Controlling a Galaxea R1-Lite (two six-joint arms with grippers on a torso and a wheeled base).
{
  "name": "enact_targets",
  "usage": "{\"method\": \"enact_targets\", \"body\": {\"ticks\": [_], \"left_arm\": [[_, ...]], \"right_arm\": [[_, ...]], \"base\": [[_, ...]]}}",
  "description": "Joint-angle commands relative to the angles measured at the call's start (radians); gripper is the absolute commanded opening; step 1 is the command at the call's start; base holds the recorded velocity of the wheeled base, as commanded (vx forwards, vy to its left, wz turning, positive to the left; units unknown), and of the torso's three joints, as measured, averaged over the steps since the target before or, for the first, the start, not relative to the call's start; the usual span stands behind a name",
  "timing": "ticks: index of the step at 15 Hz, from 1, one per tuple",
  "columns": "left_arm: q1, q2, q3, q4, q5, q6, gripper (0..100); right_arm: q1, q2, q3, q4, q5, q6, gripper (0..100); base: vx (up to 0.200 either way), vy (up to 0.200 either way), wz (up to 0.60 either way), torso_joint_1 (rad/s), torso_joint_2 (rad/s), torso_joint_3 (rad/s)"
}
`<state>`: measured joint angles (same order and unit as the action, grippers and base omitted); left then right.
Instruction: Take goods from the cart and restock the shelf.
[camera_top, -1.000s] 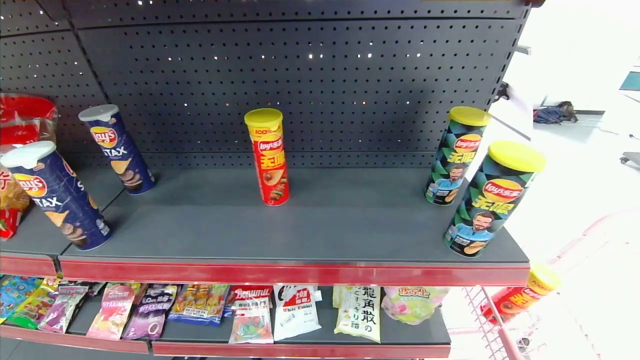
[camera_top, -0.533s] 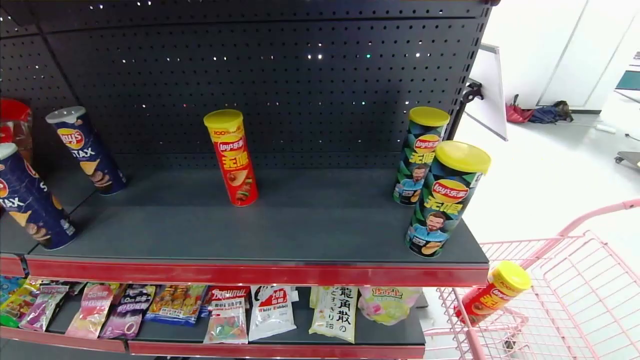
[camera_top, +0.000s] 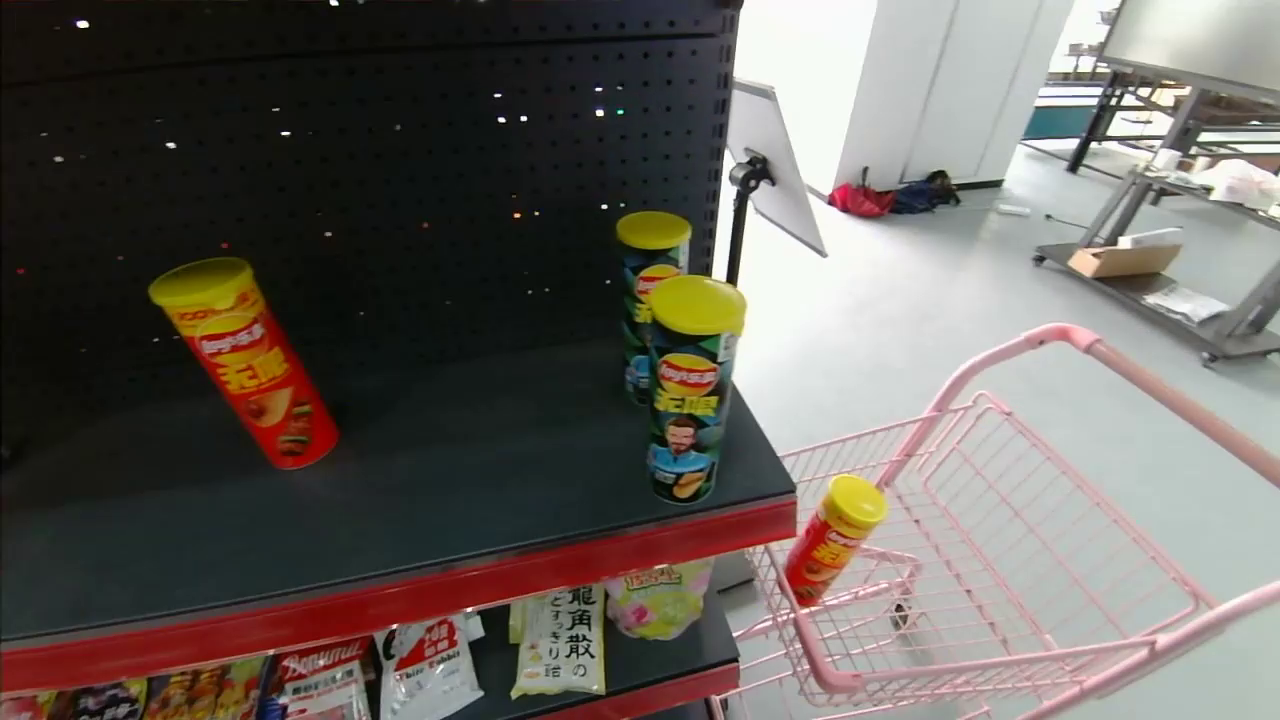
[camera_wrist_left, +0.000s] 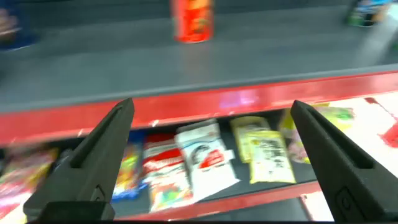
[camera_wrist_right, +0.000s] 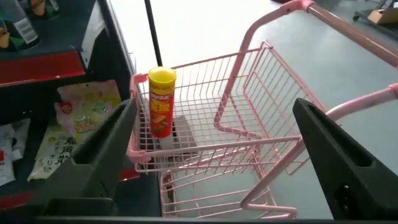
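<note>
A red can with a yellow lid (camera_top: 833, 540) leans in the corner of the pink cart (camera_top: 1010, 560) nearest the end of the shelf (camera_top: 450, 490). Its base is down in the wire basket and its lid stands above the rim. On the dark upper shelf a second red can (camera_top: 243, 362) stands tilted toward the left, before the perforated back panel (camera_top: 400, 200). It is well apart from the shelf's right end, where a dark green can (camera_top: 690, 400) with a yellow lid stands close to the red front edge (camera_top: 400, 600). Another dark green can (camera_top: 650, 280) stands just behind it. Snack packets (camera_top: 560, 640) lie in a row on the lower shelf beneath. The left gripper (camera_wrist_left: 211, 109) hangs before the red front edge, its jaws released and nothing between them, with the packets in sight under the upper shelf. The right gripper (camera_wrist_right: 214, 109) is held above the cart, its jaws likewise spread wide and empty, and the can in the basket is in sight below, between them. A white board on a stand (camera_top: 775, 165) stands past the shelf end, on a grey floor (camera_top: 900, 320).
</note>
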<state>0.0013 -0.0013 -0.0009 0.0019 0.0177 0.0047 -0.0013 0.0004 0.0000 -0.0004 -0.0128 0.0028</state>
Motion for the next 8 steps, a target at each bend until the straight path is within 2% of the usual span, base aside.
{"method": "enact_targets", "body": {"ticks": [1,6,8], "left_arm": [[0.0,0.001,-0.001,0.0,0.001,0.0,100],[0.0,0.001,-0.001,0.0,0.001,0.0,100],[0.0,0.001,-0.001,0.0,0.001,0.0,100]], "right_arm": [[0.0,0.0,0.0,0.0,-0.001,0.0,100],[0.0,0.0,0.0,0.0,-0.001,0.003,100],[0.0,0.0,0.0,0.0,0.0,0.005,100]], "base": [[0.0,0.0,0.0,0.0,0.0,0.0],[0.0,0.0,0.0,0.0,0.0,0.0],[0.0,0.0,0.0,-0.105,0.22,0.141]]}}
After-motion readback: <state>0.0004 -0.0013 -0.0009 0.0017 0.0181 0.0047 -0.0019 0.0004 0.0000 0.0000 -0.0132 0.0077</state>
